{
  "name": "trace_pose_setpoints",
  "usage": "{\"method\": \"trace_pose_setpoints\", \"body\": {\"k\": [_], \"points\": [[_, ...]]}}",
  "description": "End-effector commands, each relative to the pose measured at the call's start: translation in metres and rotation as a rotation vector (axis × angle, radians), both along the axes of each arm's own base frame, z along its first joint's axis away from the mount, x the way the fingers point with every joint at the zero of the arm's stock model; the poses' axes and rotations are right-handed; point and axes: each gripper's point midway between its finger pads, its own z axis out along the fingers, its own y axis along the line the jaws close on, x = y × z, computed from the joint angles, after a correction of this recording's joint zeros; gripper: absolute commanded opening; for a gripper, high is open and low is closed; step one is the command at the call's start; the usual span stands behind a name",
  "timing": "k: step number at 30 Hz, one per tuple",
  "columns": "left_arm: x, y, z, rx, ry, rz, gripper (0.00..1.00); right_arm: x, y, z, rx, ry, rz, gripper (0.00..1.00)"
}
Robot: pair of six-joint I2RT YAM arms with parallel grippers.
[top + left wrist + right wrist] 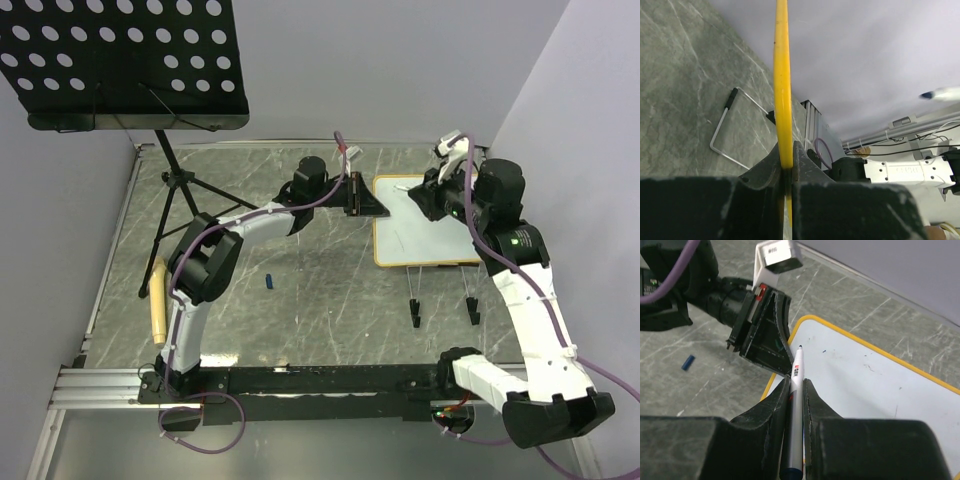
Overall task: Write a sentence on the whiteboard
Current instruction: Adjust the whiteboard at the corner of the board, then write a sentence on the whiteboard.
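The whiteboard [420, 240], white with a yellow-tan frame, stands tilted on wire legs at the back right of the table. My left gripper [366, 200] is shut on its left frame edge, seen as a yellow strip [782, 75] between the jaws [786, 150]. My right gripper [796, 385] is shut on a white marker [797, 367]. The marker's dark tip hangs just above the board [865, 385] near its upper-left corner, beside the left gripper [765, 330]. No sentence shows on the board, only a few tiny specks and a thin line.
A blue marker cap [270, 281] lies mid-table, also in the right wrist view [688, 362]. A black perforated music stand [130, 60] and its tripod [172, 200] occupy the back left. A pale wooden stick [157, 300] lies at the left edge. The board's wire legs [415, 305] reach forward.
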Motion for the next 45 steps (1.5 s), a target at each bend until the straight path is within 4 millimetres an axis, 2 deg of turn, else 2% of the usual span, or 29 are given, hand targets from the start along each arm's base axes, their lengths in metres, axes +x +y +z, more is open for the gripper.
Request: {"method": "trace_pose_setpoints", "body": {"k": [1, 8, 12, 15, 25, 45], "points": [[-0.009, 0.001, 0.054, -0.116, -0.14, -0.057, 0.01, 0.007, 0.003, 0.0, -0.029, -0.038, 0.038, 0.0], [-0.013, 0.004, 0.066, -0.204, -0.167, -0.057, 0.01, 0.014, -0.001, 0.0, -0.043, -0.046, 0.015, 0.0], [-0.016, 0.006, 0.084, -0.266, -0.19, -0.047, 0.01, 0.012, -0.003, 0.007, -0.042, -0.057, 0.013, 0.0], [-0.014, 0.006, 0.086, -0.266, -0.193, -0.039, 0.01, 0.012, -0.005, 0.014, -0.04, -0.067, 0.005, 0.0], [-0.014, 0.009, 0.084, -0.265, -0.178, -0.017, 0.01, 0.024, -0.013, 0.016, -0.062, -0.085, -0.042, 0.0], [-0.024, 0.009, 0.092, -0.288, -0.172, -0.028, 0.01, 0.035, -0.007, 0.0, -0.063, -0.036, -0.024, 0.0]]}}
